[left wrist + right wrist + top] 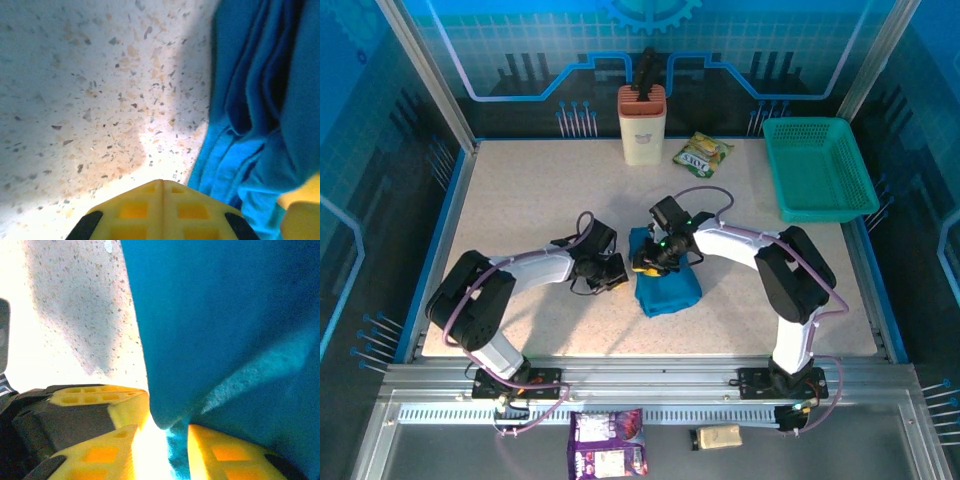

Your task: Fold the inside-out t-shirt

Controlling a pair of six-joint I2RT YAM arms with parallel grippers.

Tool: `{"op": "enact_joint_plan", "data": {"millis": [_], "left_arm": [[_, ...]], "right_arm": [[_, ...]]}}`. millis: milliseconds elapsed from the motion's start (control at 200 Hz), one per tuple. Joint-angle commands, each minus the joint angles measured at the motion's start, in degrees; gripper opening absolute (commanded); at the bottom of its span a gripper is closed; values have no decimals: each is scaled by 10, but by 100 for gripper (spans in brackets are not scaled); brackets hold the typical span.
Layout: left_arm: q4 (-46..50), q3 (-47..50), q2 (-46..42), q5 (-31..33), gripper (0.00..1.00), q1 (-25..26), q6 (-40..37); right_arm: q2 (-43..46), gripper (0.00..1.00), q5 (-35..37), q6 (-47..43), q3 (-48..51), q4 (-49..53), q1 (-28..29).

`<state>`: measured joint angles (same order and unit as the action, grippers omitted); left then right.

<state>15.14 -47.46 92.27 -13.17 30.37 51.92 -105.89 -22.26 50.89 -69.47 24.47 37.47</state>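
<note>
The t-shirt point(670, 288) lies as a compact, bunched blue bundle at the middle of the tabletop point(520, 190), apparently already doubled into layers. The right pincer point(155, 440) sits at its upper left edge. Its jaws are parted, and a fold of cloth hangs between them with light showing on one side. It looks released rather than gripped, likely so the layer can settle. The left pincer point(162, 197), clenched on nothing, sits low over bare tabletop just left of the shirt, probably to keep clear. Further out, at the top of the frame, stand a cream holder point(642, 125), a green snack packet point(703, 152) and a teal basket point(817, 165). A purple packet point(607, 443) lies at the bottom edge. Their print is too small to read.
</note>
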Motion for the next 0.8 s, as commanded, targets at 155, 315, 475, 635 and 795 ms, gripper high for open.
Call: {"op": "enact_joint_plan", "data": {"millis": [155, 315, 475, 635, 795], "left_arm": [[89, -129, -19, -6, 4, 13, -58], [140, -213, 20, -25, 5, 87, -63], [127, -199, 65, -38, 4, 133, -35], [67, -111, 82, -52, 4, 145, 7], [78, -55, 74, -20, 4, 133, -6]], "right_arm": [[131, 38, -37, -61, 40, 65, -67], [139, 36, -103, -97, 82, 61, -105], [122, 34, -80, -112, 133, 49, -130], [91, 33, -42, -110, 216, 10, -145], [120, 33, -49, -92, 245, 7, -138]]}}
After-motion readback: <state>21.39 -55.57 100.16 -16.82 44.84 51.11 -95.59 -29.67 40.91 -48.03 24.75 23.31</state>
